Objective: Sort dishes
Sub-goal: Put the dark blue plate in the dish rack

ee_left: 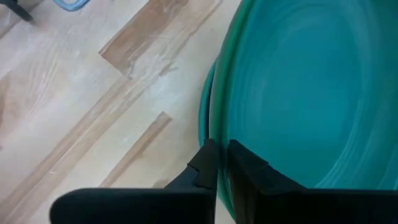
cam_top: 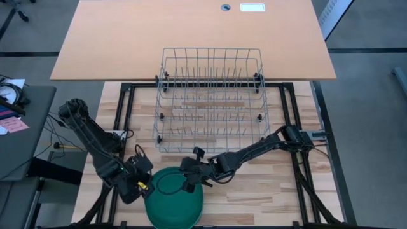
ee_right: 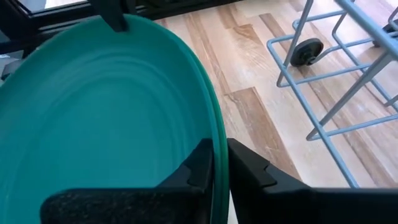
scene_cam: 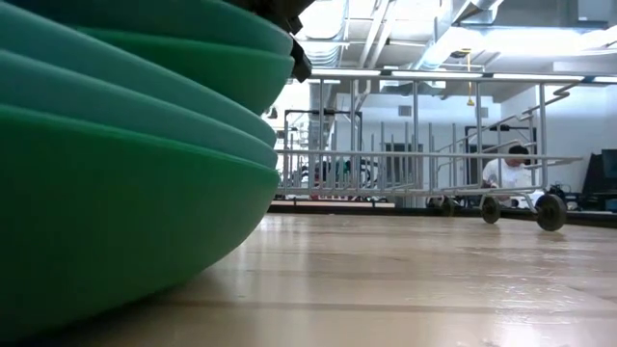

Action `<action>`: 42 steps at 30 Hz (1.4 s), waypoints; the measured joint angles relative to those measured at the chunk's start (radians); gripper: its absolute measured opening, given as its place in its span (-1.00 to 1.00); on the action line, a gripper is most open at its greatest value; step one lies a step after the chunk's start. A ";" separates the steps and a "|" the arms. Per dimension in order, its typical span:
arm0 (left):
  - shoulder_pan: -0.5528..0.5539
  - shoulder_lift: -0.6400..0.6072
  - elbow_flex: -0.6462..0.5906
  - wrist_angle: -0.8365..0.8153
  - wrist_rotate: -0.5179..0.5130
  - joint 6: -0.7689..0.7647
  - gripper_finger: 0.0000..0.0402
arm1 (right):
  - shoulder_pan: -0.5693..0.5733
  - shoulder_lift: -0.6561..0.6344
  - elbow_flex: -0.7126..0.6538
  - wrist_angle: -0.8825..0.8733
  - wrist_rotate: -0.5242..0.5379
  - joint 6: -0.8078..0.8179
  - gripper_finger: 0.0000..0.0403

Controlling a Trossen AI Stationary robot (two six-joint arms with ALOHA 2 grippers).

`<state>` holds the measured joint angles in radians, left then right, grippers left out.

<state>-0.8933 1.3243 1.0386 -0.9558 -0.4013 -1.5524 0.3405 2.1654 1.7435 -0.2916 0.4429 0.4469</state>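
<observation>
A stack of several green and teal dishes [cam_top: 173,202] rests on the wooden table near its front edge and fills the left of the low view [scene_cam: 116,193]. Both grippers are at the top teal plate [ee_left: 311,93], [ee_right: 106,112]. My left gripper [cam_top: 147,184], [ee_left: 222,152] is shut on its left rim. My right gripper [cam_top: 189,183], [ee_right: 219,152] is closed on the rim at the plate's far right. The wire rack [cam_top: 210,98] stands beyond the stack with no dishes in it. My left gripper pinches the top teal plate's left rim [ee_left: 219,118], one finger over the plate's inner face and one outside. It comes slanting down from the table's left. The plate sits atop the stack; whether it is lifted off, I cannot tell. My right gripper has the same plate's rim [ee_right: 214,124] between its two fingers, one on the inner face and one outside. It reaches in from the table's right, slanting down.
The wire rack [ee_right: 336,68] stands on small wheels [scene_cam: 551,210] just past the stack. Bare wood lies to the right of the dishes [cam_top: 267,191]. A second, orange tabletop [cam_top: 191,38] lies behind the rack. A person [scene_cam: 506,173] sits in the room beyond.
</observation>
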 joint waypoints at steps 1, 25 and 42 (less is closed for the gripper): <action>0.000 0.000 0.000 -0.005 0.002 0.000 -0.95 | 0.000 0.000 0.000 0.000 0.001 -0.002 -0.74; -0.016 -0.003 0.068 -0.079 -0.023 0.041 -1.00 | 0.024 -0.093 0.002 -0.098 -0.015 -0.056 -0.72; -0.018 -0.003 0.068 -0.080 -0.015 0.059 -0.99 | 0.010 -0.085 0.006 -0.057 -0.021 -0.056 -0.07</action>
<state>-0.9115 1.3209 1.1061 -1.0355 -0.4164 -1.4930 0.3509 2.0807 1.7497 -0.3484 0.4218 0.3909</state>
